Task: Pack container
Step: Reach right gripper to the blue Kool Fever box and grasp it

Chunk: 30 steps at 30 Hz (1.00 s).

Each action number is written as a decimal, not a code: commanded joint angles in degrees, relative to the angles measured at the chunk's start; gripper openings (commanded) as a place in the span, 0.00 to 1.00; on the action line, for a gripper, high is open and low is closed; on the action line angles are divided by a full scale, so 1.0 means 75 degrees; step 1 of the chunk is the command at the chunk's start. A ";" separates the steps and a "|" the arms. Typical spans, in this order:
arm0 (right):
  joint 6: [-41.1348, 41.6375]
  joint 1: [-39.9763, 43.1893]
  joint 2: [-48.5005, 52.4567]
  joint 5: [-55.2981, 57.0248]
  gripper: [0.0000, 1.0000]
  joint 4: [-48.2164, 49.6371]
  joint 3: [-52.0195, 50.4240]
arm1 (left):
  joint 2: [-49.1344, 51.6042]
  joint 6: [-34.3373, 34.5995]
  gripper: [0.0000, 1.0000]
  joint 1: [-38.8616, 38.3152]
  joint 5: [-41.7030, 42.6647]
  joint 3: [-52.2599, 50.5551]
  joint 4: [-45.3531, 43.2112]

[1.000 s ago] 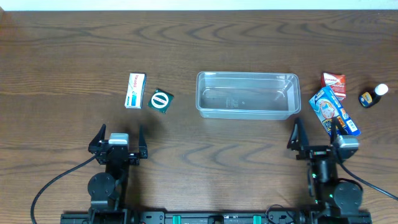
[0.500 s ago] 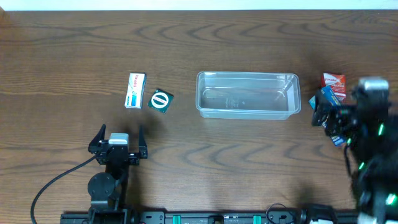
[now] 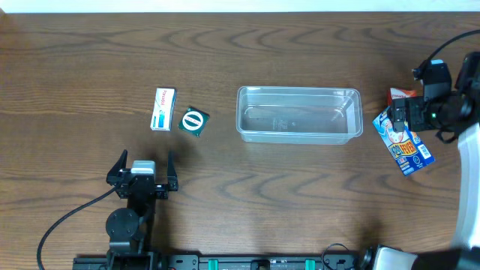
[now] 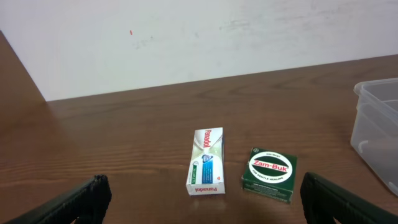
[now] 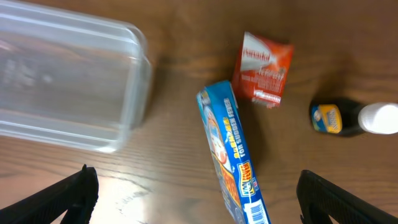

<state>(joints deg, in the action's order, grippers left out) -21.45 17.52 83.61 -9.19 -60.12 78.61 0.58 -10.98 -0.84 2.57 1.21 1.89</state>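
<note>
The clear plastic container (image 3: 298, 114) stands empty at the table's middle; it also shows in the right wrist view (image 5: 68, 87) and at the right edge of the left wrist view (image 4: 380, 127). My right gripper (image 3: 406, 114) is open and empty, hovering above a blue box (image 3: 406, 142) lying right of the container. In the right wrist view the blue box (image 5: 231, 155) lies between my open fingers (image 5: 196, 205). My left gripper (image 3: 142, 171) is open and empty near the front edge, and its fingers (image 4: 208, 202) show in the left wrist view.
A red box (image 5: 264, 68) and a dark bottle with a white cap (image 5: 351, 118) lie just beyond the blue box. A white Panadol box (image 3: 163, 109) and a green Zam-Buk box (image 3: 194, 121) lie left of the container, ahead of the left gripper.
My right arm has moved forward, away from the front edge, and slightly right, turning its gripper over the blue box. The left arm and all objects have not moved.
</note>
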 commanded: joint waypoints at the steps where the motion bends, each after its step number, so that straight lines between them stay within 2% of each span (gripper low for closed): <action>1: -0.0204 0.0085 0.0309 0.0108 0.99 0.0000 0.0119 | -0.0047 -0.0105 0.98 0.0038 -0.0181 -0.0131 0.0280; 9: -0.1070 0.0157 0.0670 0.0583 0.98 0.0122 0.0117 | -0.0047 -0.0105 0.98 0.0038 -0.0181 -0.0131 0.0280; 17: -0.1064 0.0219 0.1011 0.1326 0.73 -0.0119 0.0114 | -0.0047 -0.0105 0.98 0.0038 -0.0181 -0.0131 0.0280; 21: -0.1037 0.0224 0.1443 0.1341 0.74 -0.0300 0.0111 | -0.0047 -0.0105 0.98 0.0038 -0.0181 -0.0131 0.0280; 30: -0.1037 0.0227 0.2355 0.1606 0.68 -0.0382 0.0111 | -0.0047 -0.0105 0.98 0.0038 -0.0181 -0.0131 0.0280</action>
<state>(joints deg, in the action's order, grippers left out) -28.86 18.68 99.88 1.26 -63.07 78.74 0.58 -10.98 -0.84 2.57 1.21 1.89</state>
